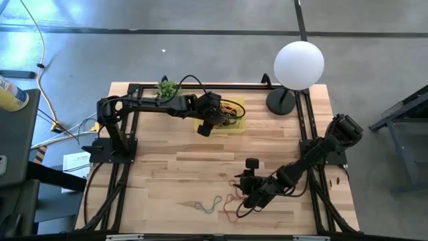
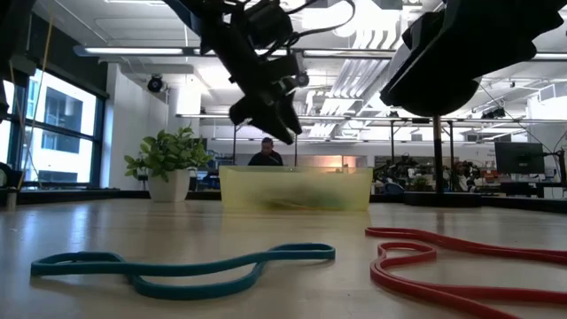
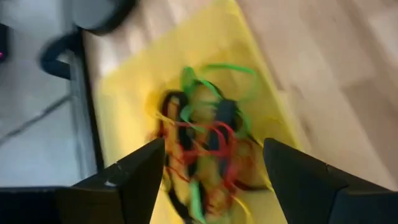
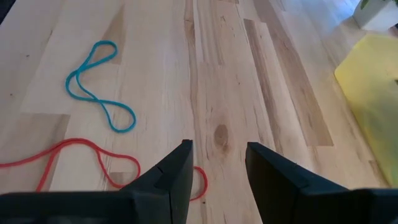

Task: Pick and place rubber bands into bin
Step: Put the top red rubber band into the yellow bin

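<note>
Bin (image 3: pixel 124 106) blurred — perhaps tangled rubber bands (image 3: pixel 205 149); edges cut off.

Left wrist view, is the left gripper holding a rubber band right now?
No. The left gripper stands open with nothing between its fingers, above the rubber bands piled in the bin.

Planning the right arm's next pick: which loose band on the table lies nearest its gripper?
The red band, which runs up beside the right gripper; the blue band lies farther off.

A: Bright all over?
B: Yes, ceiling strip lights (image 2: pixel 221 51) glare above the translucent yellow plastic bin (image 2: pixel 295 188), with daylight beside it.
A: Sharp?
B: No. The left wrist view is motion-blurred, and the pale wooden tabletop (image 2: pixel 266 232) lies soft-focused before that bin.
</note>
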